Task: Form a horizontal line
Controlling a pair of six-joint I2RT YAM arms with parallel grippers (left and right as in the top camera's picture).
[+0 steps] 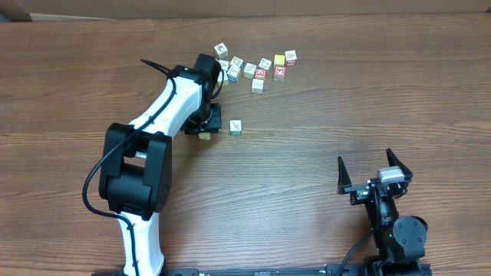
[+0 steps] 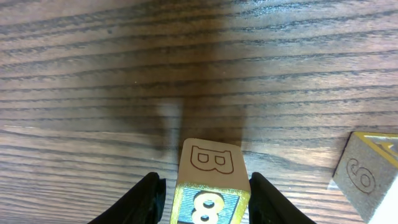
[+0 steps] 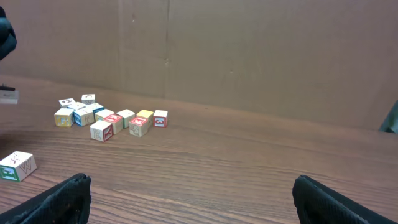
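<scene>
My left gripper (image 1: 205,129) is shut on a pale yellow cube (image 2: 211,180) marked B and 8, held low over the table left of centre. A white-green cube (image 1: 235,127) stands alone just to its right, apart from it; it also shows in the left wrist view (image 2: 368,175) and the right wrist view (image 3: 17,166). Red-faced cubes (image 1: 260,73) lie in the loose cluster at the back. No row of three touching cubes shows. My right gripper (image 1: 370,167) is open and empty at the front right, its fingers (image 3: 193,199) spread wide.
The loose cluster of several small picture cubes (image 1: 253,67) lies at the back centre, behind the left arm's wrist; it also shows in the right wrist view (image 3: 109,118). A cardboard wall (image 3: 249,56) stands behind the wooden table (image 1: 322,115).
</scene>
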